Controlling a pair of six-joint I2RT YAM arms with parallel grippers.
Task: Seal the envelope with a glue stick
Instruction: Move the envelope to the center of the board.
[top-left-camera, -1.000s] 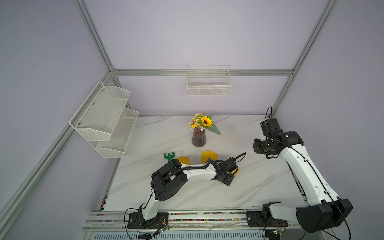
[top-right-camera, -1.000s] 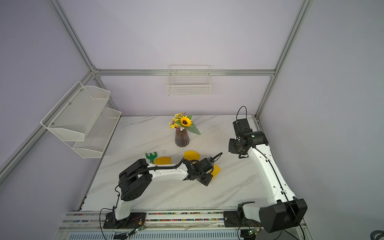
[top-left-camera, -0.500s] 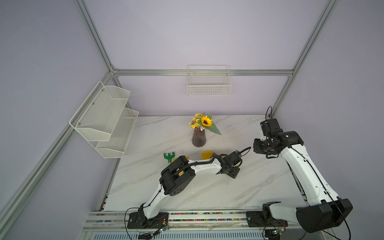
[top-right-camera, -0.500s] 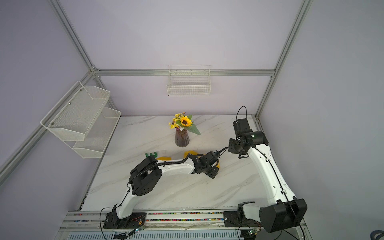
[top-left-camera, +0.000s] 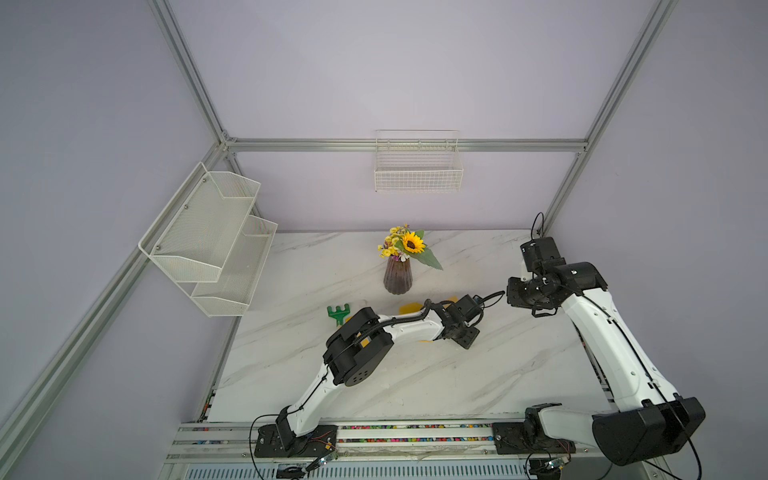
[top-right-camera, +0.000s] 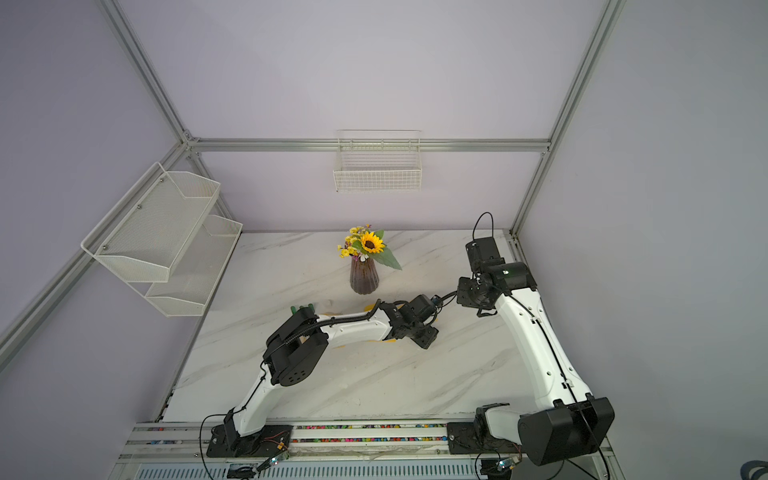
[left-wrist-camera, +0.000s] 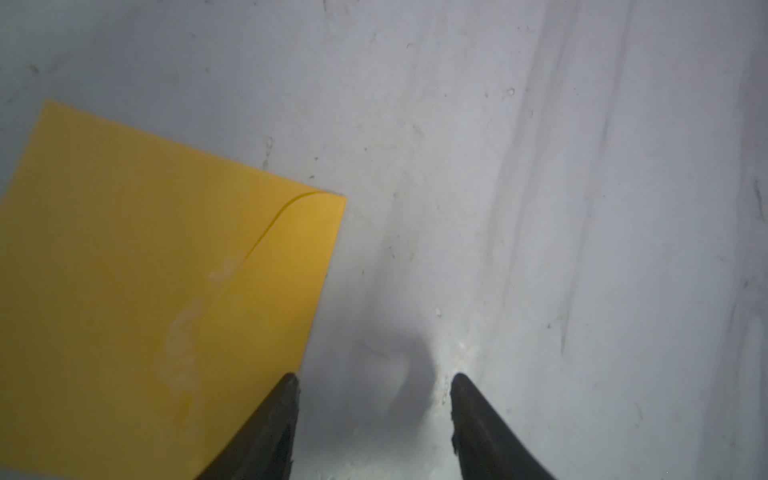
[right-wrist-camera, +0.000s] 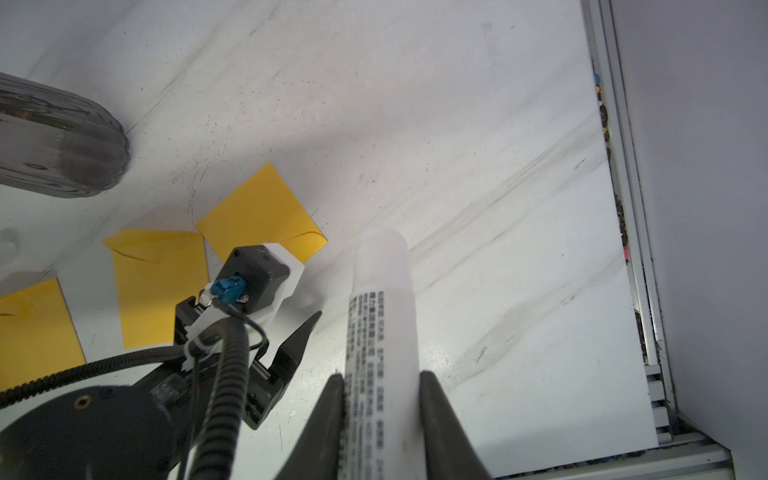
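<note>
We found the glue stick (right-wrist-camera: 380, 316), a white cylinder with a band of dark printed text, clamped between the two black fingers (right-wrist-camera: 328, 415) of the right gripper (right-wrist-camera: 380, 376), which were closed against its lower body. Its plain white free end pointed out over the table (right-wrist-camera: 498, 208), close beside one corner of the envelope (right-wrist-camera: 262, 212). We could not tell whether that end carried a cap, or whether it touched anything.

The envelope, yellow, lay flat on the marble-patterned table, turned at an angle to its neighbours. The left wrist view showed this envelope (left-wrist-camera: 145, 291) close up: its curved flap seam ran into one corner, and pale whitish smears (left-wrist-camera: 183, 345) followed the seam. The left gripper (left-wrist-camera: 374, 380) stood over bare table just beside it, jaws apart and nothing between them. One fingertip (left-wrist-camera: 286, 399) sat at the envelope's edge; contact could not be confirmed.

A second envelope (right-wrist-camera: 160, 286) lay just beside the first, flap side up, and a third envelope (right-wrist-camera: 33, 328) lay beyond it, partly out of frame. A dark ribbed vase (top-left-camera: 397, 278) holding a sunflower stood behind the envelopes, near the middle of the table. In both top views a green toy rake (top-left-camera: 338, 313) lay on the left arm's side of the envelopes, partly hidden by that arm. A white wire basket (top-left-camera: 417, 166) hung on the back wall and a two-tier mesh rack (top-left-camera: 208, 237) on the side wall, both well apart from the work.
</note>
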